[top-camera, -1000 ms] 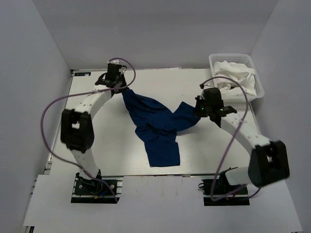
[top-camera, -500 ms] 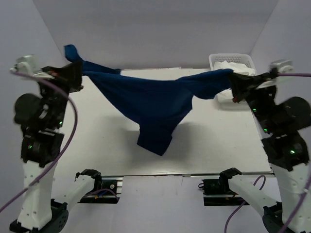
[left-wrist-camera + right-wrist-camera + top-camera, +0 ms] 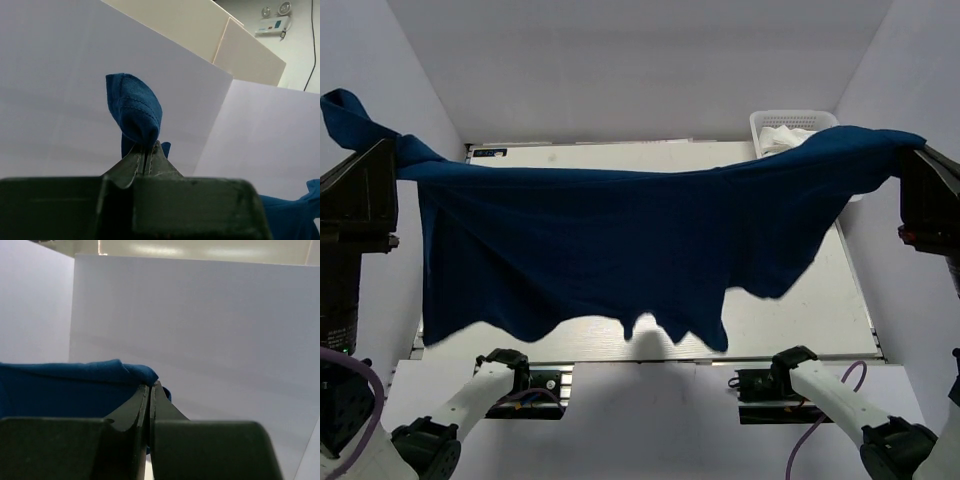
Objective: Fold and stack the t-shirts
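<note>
I read the navy t-shirt (image 3: 620, 240) stretched wide above the tabletop (image 3: 620, 157). Left gripper (image 3: 148, 148) and right gripper (image 3: 150, 386) each clench one end of it.

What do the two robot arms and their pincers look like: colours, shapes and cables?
Both arms have white tube-like links joined by black housings, with a purple cable trailing from each. The left pincer and the right pincer are dark grey, tapering to a narrow tip above a wide black body. No markings show.

The navy t-shirt (image 3: 620, 250) hangs spread wide, taut between my left claw (image 3: 148, 150) and right claw (image 3: 150, 388); the white t-shirt (image 3: 782, 137) lies crumpled in the basket (image 3: 795, 116).
</note>
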